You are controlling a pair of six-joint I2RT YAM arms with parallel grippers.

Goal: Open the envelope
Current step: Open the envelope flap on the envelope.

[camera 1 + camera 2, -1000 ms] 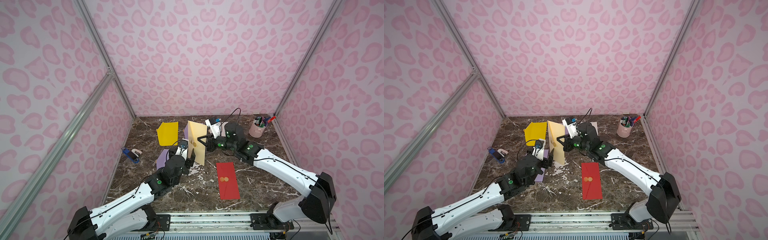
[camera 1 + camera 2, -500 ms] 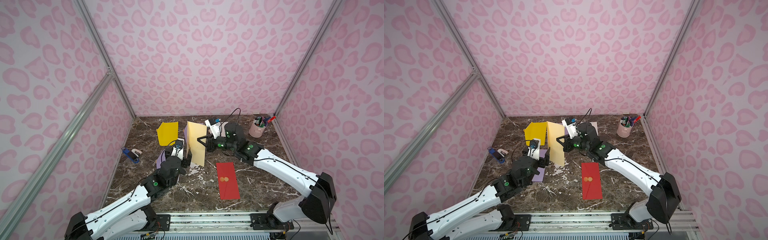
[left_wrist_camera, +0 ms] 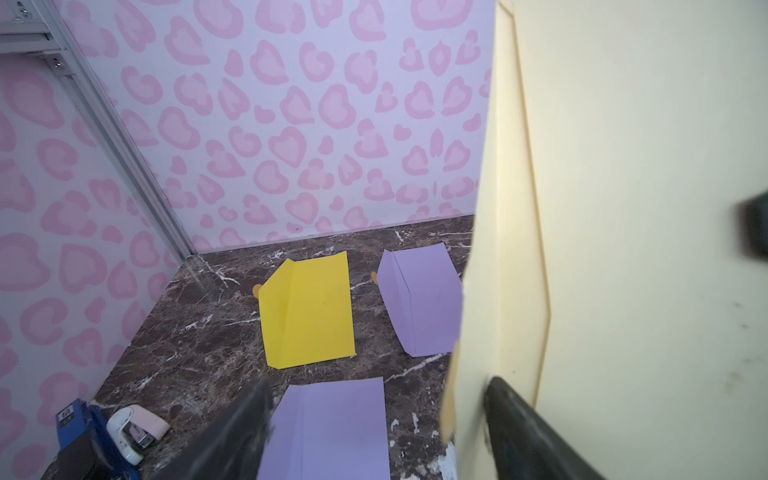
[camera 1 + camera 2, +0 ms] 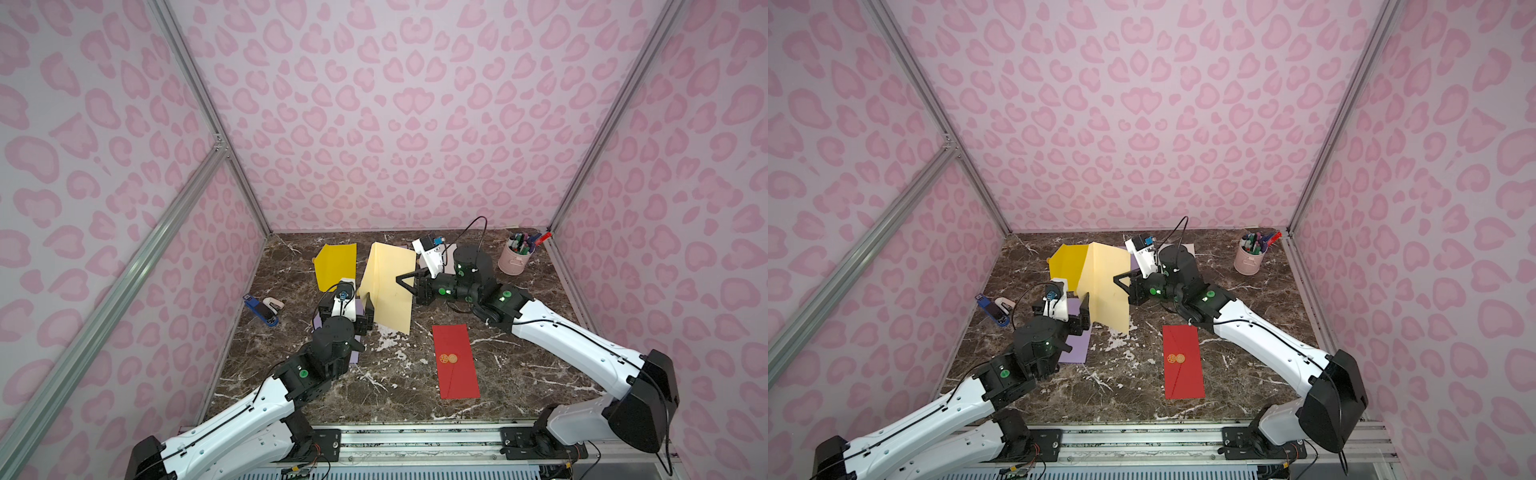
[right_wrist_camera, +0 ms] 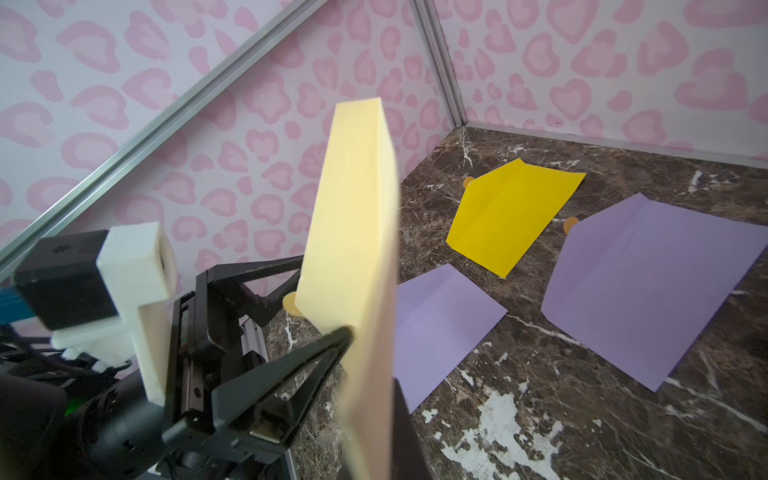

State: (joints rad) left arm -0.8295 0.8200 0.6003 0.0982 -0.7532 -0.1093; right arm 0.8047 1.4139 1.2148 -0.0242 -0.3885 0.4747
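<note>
The left arm has drawn back slightly from the pale cream paper envelope point(image 4: 390, 286), which is still upright just behind the flat red paper envelope point(image 4: 455, 361). The left gripper point(image 3: 376, 388) gapes wide, one finger point(image 3: 511, 419) at the cream flap's edge. The right gripper point(image 4: 402, 280) is clamped tight on that envelope's side.

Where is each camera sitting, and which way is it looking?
Top views: high over the front edge of the table, looking down toward the back wall; the left arm and right arm show whole.
Left wrist: on the left arm, looking past its open left fingers at the yellow envelope.
Right wrist: on the right arm, looking along the right fingers shut on the cream envelope; the left wrist camera shows.
Shared: both wrist views see the yellow envelope.
</note>
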